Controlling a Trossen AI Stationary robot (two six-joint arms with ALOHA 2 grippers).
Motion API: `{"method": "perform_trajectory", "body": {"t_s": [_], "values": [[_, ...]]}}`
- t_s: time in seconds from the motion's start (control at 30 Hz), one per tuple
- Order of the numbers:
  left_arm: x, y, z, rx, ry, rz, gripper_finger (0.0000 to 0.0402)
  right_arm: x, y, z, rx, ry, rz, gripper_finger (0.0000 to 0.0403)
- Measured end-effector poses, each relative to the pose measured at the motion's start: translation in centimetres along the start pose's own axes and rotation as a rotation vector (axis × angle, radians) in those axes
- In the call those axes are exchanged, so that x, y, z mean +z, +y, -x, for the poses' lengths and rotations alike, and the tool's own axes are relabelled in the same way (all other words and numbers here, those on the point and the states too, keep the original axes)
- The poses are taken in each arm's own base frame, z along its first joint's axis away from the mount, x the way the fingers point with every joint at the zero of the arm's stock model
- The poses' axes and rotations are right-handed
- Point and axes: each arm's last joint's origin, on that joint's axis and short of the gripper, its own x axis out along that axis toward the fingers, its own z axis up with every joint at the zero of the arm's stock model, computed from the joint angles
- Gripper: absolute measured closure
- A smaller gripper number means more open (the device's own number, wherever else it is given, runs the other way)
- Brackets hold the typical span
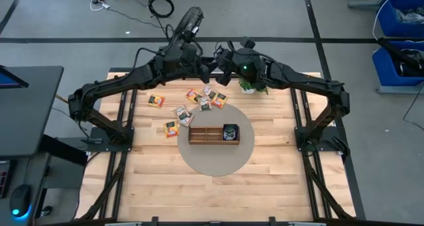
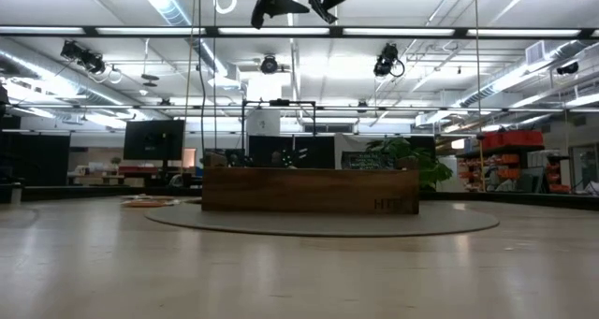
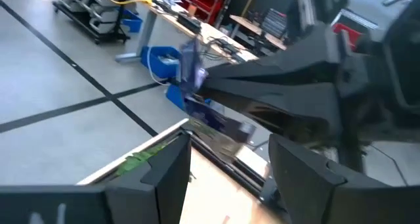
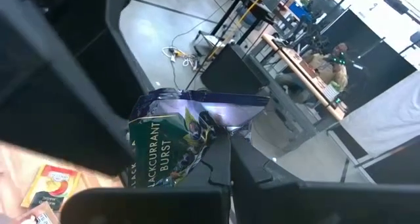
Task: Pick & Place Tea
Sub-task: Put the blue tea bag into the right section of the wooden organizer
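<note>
One small flat tea packet, dark green and purple with the words "Blackcurrant Burst" printed on it, is clamped between the closed fingers of the right gripper, high above the far middle of the tabletop. The left gripper is raised just beside it, its two dark fingers standing apart with nothing between them; in the high view the two grippers meet nose to nose over the far edge. Below them, several more flat square tea packets in orange, yellow, red and green lie scattered on the light wooden tabletop, with one orange packet a little apart toward the left arm. Nearer the front, a long brown wooden three-compartment tray sits on a round grey mat, and a dark packet lies in its compartment on the right arm's side. A yellow-and-dark packet rests just beside the tray's opposite end.
</note>
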Motion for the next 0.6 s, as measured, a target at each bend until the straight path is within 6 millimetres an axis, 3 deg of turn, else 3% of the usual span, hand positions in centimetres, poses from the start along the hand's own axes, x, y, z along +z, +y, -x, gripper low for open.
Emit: {"method": "perform_trajectory", "body": {"t_s": [0.23,0.6], "values": [[0.0,-0.1,0.2,0.055,-0.020,-0.072,0.0193,0.0,-0.1,0.0,-0.021,0.008,0.011,0.0403],[0.1,-1.9,1.3,0.092,-0.066,-0.440,0.0193,0.6,-0.7,1.0,-0.020,-0.046,-0.015,0.0403]]}}
